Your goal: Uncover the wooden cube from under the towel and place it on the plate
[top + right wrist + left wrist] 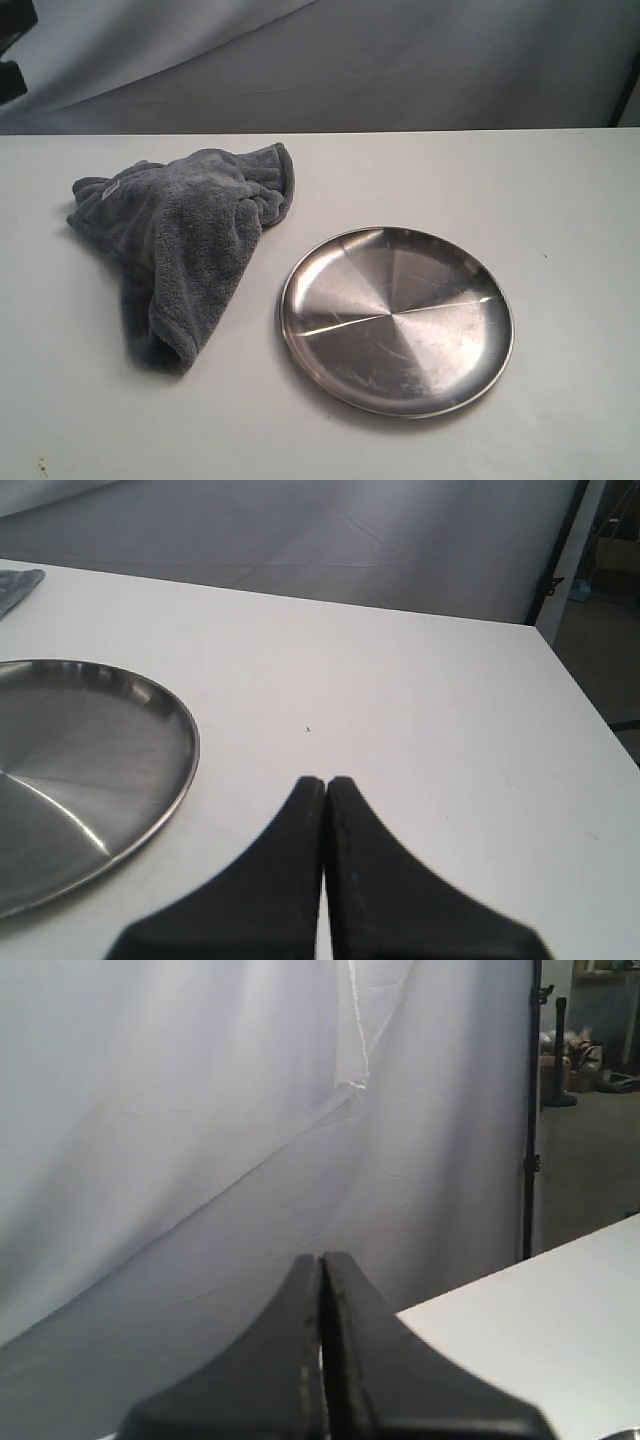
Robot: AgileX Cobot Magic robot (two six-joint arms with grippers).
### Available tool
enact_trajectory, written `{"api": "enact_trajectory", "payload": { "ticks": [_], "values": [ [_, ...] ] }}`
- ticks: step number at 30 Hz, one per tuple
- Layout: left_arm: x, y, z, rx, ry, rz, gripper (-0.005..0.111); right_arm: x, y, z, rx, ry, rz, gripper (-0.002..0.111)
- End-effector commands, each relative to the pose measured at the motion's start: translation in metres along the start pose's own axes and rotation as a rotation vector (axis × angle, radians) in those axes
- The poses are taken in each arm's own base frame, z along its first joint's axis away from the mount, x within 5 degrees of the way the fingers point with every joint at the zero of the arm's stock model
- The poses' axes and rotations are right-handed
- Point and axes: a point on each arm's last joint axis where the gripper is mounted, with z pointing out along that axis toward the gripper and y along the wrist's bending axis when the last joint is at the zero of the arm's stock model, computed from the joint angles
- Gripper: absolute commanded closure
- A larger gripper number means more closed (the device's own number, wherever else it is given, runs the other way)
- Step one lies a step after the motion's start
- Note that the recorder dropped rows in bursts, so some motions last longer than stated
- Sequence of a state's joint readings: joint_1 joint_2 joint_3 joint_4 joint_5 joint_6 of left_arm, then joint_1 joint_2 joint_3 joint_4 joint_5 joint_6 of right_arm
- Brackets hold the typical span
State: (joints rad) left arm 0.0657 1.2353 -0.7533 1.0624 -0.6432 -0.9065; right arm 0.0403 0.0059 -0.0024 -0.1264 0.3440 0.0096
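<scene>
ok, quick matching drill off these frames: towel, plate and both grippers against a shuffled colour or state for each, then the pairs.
Column one:
1. towel
2. plate
3. left gripper
4. right gripper

Column two:
a. shut, above the table, plate rim in its view
b. dark grey, crumpled
c. shut, aimed at the white backdrop
d. shiny silver, nothing on it

Pairs: 1-b, 2-d, 3-c, 4-a

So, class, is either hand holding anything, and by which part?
Nothing is held: the left hand and right hand are both shut and empty.
</scene>
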Motion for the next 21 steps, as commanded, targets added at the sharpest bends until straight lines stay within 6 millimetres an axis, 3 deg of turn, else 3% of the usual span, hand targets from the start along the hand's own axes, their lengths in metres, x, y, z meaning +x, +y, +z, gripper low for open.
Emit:
{"api": "enact_trajectory", "payload": {
  "ticks": [1,3,7,11,15,21],
  "values": [
    [-0.02,0.023,0.013,-0.145,0.046,0.033,0.107,0.0,-0.001,0.0,0.01,-0.004,-0.004,0.108],
    [-0.032,0.037,0.023,-0.217,0.088,0.099,0.107,0.0,-0.001,0.0,0.01,-0.004,-0.004,0.108],
    [-0.049,0.045,0.039,-0.172,0.152,0.13,0.107,0.0,-0.001,0.0,0.01,-0.004,-0.004,0.108],
    [-0.066,0.043,0.056,-0.053,0.136,-0.07,0.107,0.0,-0.001,0.0,0.01,-0.004,-0.004,0.108],
    [-0.057,0.042,0.068,0.032,0.166,-0.137,0.107,0.0,-0.001,0.0,0.01,-0.004,-0.004,0.108],
    [-0.012,0.053,0.093,0.059,0.277,-0.21,0.107,0.0,-0.001,0.0,0.01,-0.004,-0.004,0.108]
  ]
}}
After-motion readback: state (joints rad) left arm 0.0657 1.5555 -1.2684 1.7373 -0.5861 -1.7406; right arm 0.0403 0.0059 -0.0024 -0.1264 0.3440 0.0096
